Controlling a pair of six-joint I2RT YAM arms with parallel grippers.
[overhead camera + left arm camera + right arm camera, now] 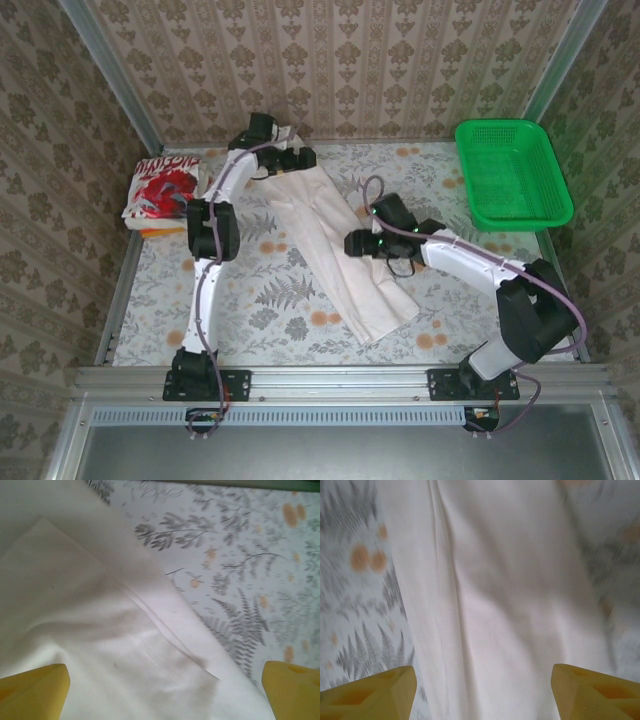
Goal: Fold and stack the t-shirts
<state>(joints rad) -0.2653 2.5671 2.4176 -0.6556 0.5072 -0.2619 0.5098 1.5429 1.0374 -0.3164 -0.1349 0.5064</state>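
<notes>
A plain off-white t-shirt (335, 250) lies folded into a long strip, running diagonally from the far middle of the table to the near right. My left gripper (292, 158) hovers over its far end. In the left wrist view its yellow fingertips (35, 690) stand wide apart, open, over a folded corner of the off-white t-shirt (100, 630). My right gripper (360, 243) is over the strip's middle, at its right edge. It is open too, fingertips (370, 692) spread above the off-white t-shirt (510, 605). A folded white t-shirt with red print (162, 185) lies at the far left.
A green mesh basket (512, 172) stands at the back right. The table (250, 310) wears a floral cloth and is fenced by patterned walls on three sides. A metal rail (330, 380) runs along the near edge, where both arm bases are bolted.
</notes>
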